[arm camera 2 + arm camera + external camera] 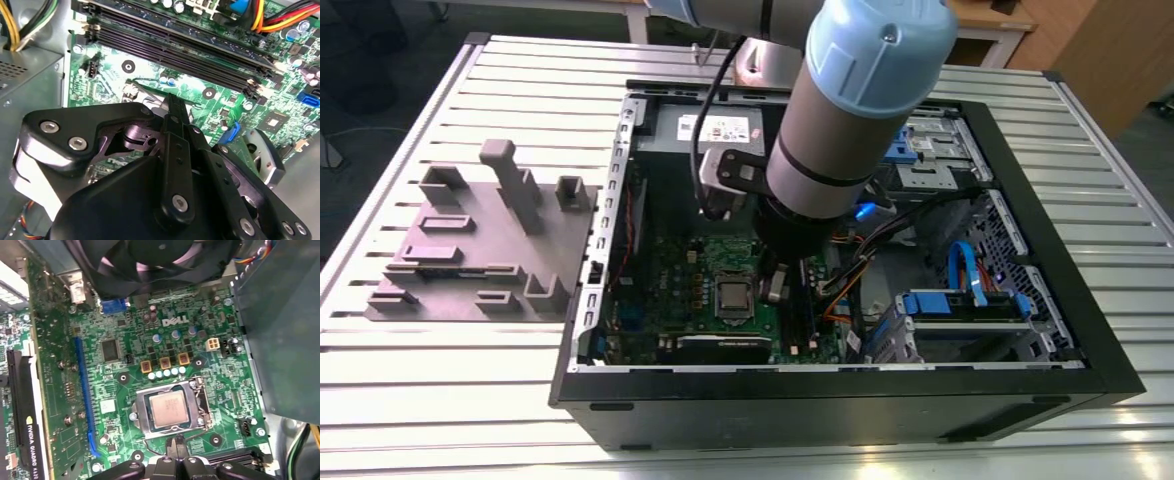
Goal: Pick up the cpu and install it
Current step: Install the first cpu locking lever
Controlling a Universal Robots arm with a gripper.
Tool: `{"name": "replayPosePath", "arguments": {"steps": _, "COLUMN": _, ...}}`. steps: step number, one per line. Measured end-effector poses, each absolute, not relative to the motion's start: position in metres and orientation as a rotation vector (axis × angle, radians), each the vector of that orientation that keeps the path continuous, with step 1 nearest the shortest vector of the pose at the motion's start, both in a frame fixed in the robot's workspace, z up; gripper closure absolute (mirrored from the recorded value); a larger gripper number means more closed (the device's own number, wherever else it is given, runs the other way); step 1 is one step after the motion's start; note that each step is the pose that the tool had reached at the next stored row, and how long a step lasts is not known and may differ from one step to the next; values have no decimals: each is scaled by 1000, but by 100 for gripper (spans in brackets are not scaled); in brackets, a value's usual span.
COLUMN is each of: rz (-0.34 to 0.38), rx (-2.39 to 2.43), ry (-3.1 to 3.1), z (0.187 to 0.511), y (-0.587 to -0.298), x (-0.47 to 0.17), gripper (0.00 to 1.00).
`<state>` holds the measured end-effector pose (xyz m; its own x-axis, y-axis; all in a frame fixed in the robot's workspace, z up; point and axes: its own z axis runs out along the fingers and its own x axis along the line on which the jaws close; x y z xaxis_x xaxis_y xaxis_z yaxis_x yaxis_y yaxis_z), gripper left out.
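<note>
My arm reaches down into the open black computer case, which lies on its side on the slatted metal table, and my gripper hangs low over the green motherboard.

The cpu, a small flat square chip with a dull silver metal top, sits inside its metal socket frame near the middle of the motherboard; in the exterior view it shows as a grey square just beside my fingertips. Nothing is between my fingers. In the second wrist view my black fingers are pressed together into a single thin blade, clenched on nothing.

Long black memory slots run along the board just past the socket. A blue expansion slot runs along the board's other side, and a black graphics card lies beyond it, toward the case wall. A grey moulded fixture tray rests on the table, outside the case near the table's edge at the exterior view's left.
</note>
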<state>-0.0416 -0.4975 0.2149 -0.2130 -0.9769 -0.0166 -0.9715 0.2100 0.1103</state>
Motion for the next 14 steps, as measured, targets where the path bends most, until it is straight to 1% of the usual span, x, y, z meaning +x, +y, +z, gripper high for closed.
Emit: {"name": "replayPosePath", "arguments": {"steps": 14, "rz": -144, "rx": 2042, "ry": -2301, "z": 207, "y": -502, "x": -42, "gripper": 90}}
